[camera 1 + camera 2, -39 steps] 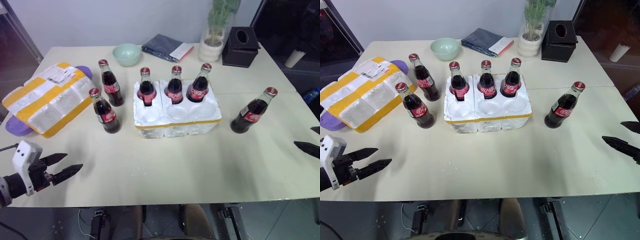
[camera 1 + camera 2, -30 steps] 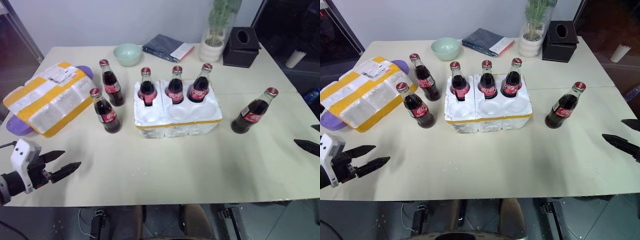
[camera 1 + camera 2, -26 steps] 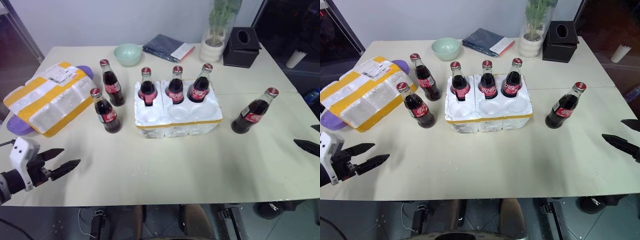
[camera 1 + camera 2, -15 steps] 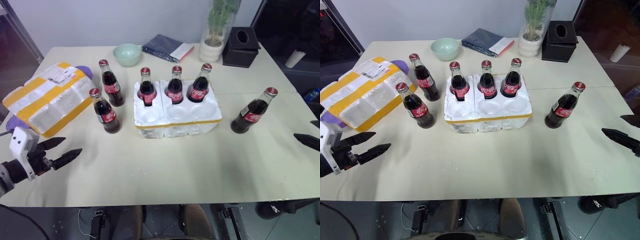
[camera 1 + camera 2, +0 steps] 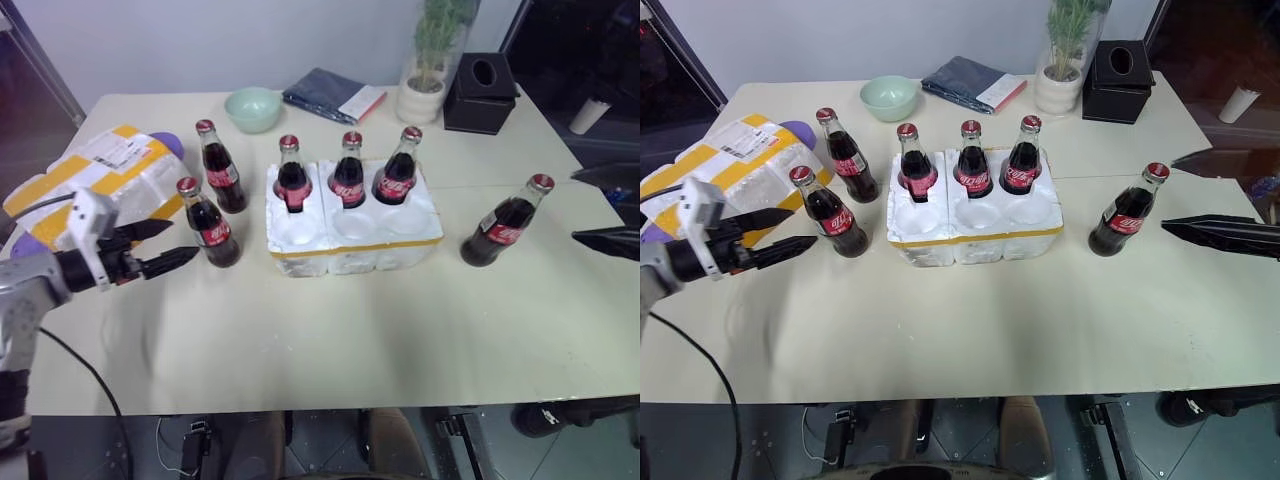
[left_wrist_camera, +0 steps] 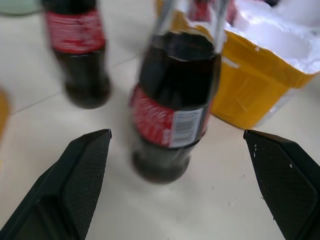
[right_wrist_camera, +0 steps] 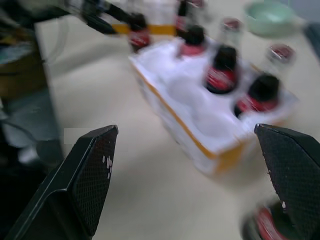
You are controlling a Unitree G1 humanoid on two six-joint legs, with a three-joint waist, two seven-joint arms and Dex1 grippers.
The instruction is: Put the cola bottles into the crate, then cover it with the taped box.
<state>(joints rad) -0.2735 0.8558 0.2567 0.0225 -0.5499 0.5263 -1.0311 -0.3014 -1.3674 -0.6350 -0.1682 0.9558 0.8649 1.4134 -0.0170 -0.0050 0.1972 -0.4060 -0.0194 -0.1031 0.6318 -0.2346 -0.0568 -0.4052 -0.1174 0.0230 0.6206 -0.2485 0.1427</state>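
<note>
Both my arms have just come up and in from the near edge of the counter (image 5: 330,340). My left pincer (image 5: 160,247) now hangs spread wide just short of the nearer loose cola bottle (image 5: 208,222), which stands upright dead ahead between its two fingers; the second loose bottle (image 5: 221,167) stands a little beyond that one. My right pincer (image 5: 1205,195) has swung in from the far side, equally wide and empty, with the third loose bottle (image 5: 1124,212) standing just ahead of its tips.

The crate (image 5: 352,236) sits past the left pincer's bottle, toward my right arm. Its back row already carries three bottles (image 5: 348,171), while the three front wells are bare. The taped box (image 5: 95,185) lies beside my left arm, resting on a purple thing (image 5: 798,130), and has not been touched.

I judge this as the reach for the second half of the loading: each pincer is lining up on a loose bottle, neither yet touching glass. The right-hand bottle may tip under a clumsy squeeze.
</note>
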